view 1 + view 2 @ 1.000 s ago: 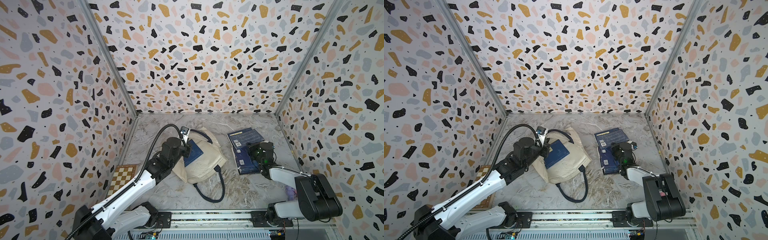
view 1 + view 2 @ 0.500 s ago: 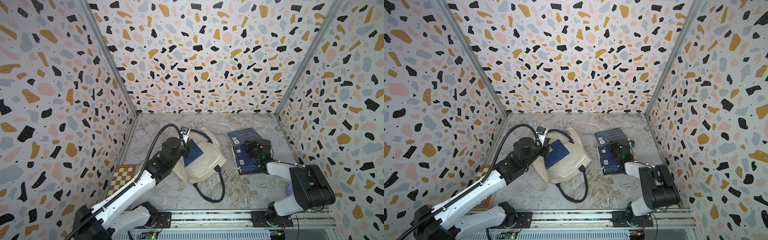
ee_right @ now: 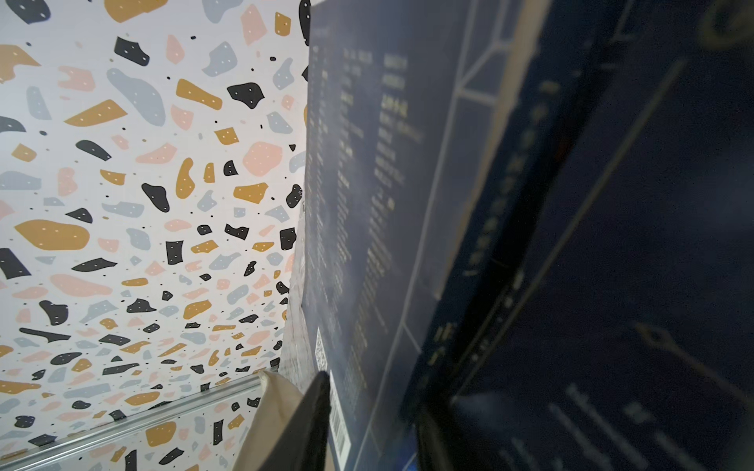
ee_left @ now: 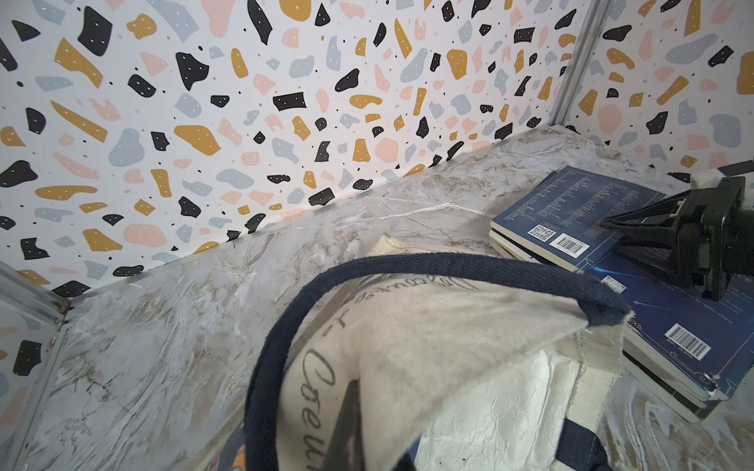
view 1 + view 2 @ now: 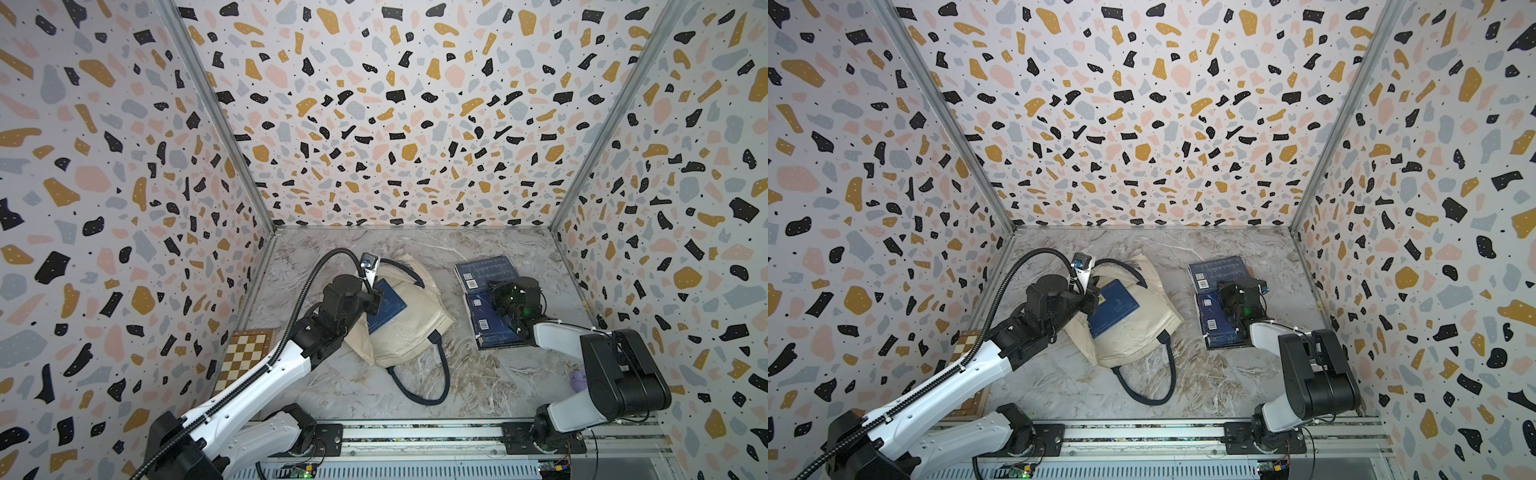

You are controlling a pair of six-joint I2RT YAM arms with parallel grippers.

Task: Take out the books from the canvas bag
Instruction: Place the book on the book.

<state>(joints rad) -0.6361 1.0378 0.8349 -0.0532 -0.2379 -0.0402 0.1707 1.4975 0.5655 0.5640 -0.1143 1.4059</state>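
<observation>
**Step in hand:** setting down. The right gripper (image 5: 494,291) lies low over the books (image 5: 492,328) already out. These rest in two overlapping piles on the surface (image 5: 436,245), to the right of the bag (image 5: 411,336) and apart from it. In the right wrist view the jaws stand a little apart with the edge of a cover between them. Whether they press that cover cannot be told. Judgement: a book is being let go onto the pile.

The left gripper (image 5: 377,300) is at the bag's mouth with its jaws together, apparently clamped on the canvas rim. In the left wrist view the rim is raised, with a navy handle (image 4: 449,265) arching over it. One book (image 5: 388,309) shows in both top views, half out of the mouth on the slumped bag, just beside the left gripper.

**Next move, as judged:** the right arm should lift clear of the pile and cross to the exposed book, taking it by a free edge. The left should hold the rim so the bag does not drag along.

**Not established:**
- Whether more books lie inside, since canvas hides the interior.
- The count in the piles, which are stacked and partly covered by the right gripper.
- Where the left jaws make contact, which is cut off at the frame edge.
- A small purple item (image 5: 577,380) behind the right arm, which is unidentifiable.
- A chessboard (image 5: 245,357) by the left wall is partly hidden under the left arm.
</observation>
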